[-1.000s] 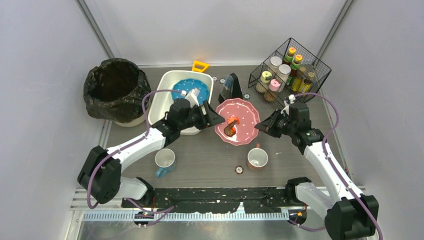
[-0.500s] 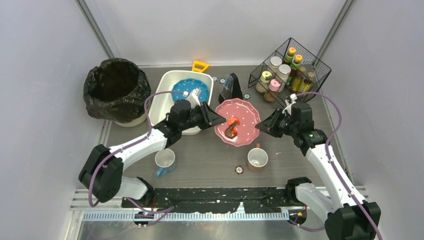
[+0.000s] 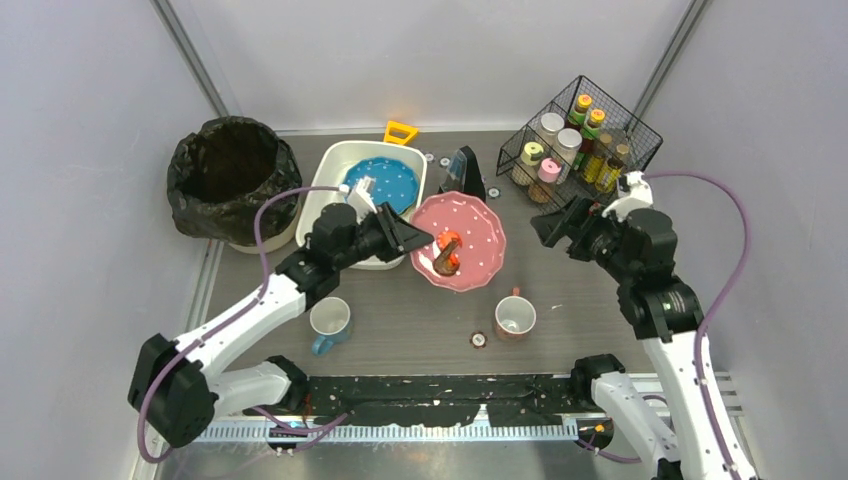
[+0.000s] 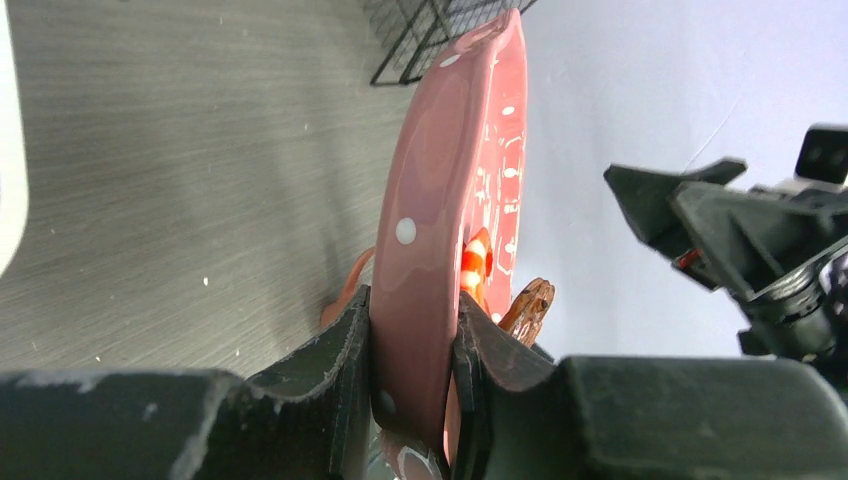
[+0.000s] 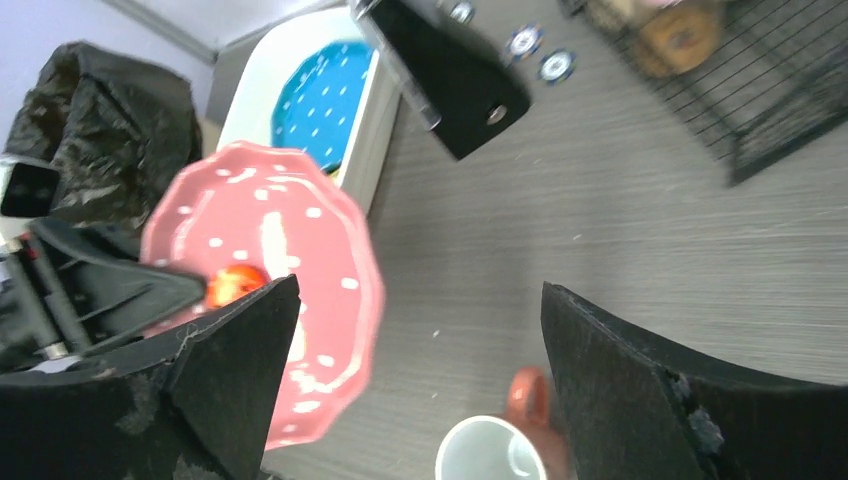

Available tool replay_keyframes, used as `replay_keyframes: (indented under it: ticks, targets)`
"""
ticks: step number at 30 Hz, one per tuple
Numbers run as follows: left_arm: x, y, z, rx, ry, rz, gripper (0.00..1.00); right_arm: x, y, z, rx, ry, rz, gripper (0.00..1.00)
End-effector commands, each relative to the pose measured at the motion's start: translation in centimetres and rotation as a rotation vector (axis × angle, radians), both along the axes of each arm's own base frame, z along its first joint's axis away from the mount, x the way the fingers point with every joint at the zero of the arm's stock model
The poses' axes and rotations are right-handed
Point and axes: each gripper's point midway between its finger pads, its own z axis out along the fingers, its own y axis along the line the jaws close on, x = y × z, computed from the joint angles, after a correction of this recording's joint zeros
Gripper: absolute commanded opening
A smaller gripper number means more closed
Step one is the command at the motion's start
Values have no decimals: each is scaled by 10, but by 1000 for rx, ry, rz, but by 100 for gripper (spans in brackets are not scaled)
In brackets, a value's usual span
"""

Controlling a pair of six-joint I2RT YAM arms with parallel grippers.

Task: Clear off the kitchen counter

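A pink white-dotted plate (image 3: 458,240) hangs tilted above the kitchen counter (image 3: 420,310), with orange and brown food scraps (image 3: 445,253) on it. My left gripper (image 3: 412,237) is shut on the plate's left rim. The left wrist view shows the plate (image 4: 450,200) edge-on, pinched between the fingers of that gripper (image 4: 415,370), with the scraps (image 4: 525,305) just behind. My right gripper (image 3: 553,222) stands open to the right of the plate, apart from it and holding nothing. In the right wrist view the plate (image 5: 270,270) lies beyond the left finger of the open right gripper (image 5: 420,290).
A black bin bag (image 3: 230,178) stands at the back left. Beside it a white tub (image 3: 335,215) holds a blue plate (image 3: 385,180). A wire basket of jars (image 3: 580,140) sits at the back right. A blue mug (image 3: 329,320), an orange mug (image 3: 515,316) and a small cap (image 3: 479,339) lie near the front.
My right gripper let go of the plate's right rim, opened wide and drew back to the right. My left gripper shut on the left rim and carried the plate slightly left.
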Motion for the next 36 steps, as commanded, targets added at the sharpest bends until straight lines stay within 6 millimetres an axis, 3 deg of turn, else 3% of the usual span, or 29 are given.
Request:
replay_keyframes:
  ticks: [1, 5, 11, 17, 25, 36]
  targets:
    - [14, 23, 121, -205, -229, 89, 0, -12, -50, 30, -169, -127, -206, 95]
    - [30, 54, 147, -203, -261, 195, 0, -28, -86, 39, -260, -174, -363, 95]
    - [53, 108, 182, -236, -307, 371, 0, -44, -114, 34, -347, -177, -478, 95]
    - [66, 151, 210, -277, -341, 515, 0, -47, -118, 19, -371, -149, -490, 95]
    - [78, 226, 231, -341, -378, 768, 0, -51, -123, 12, -382, -155, -511, 95]
    - [78, 359, 228, -346, -440, 1269, 0, -58, -126, 5, -388, -176, -523, 95]
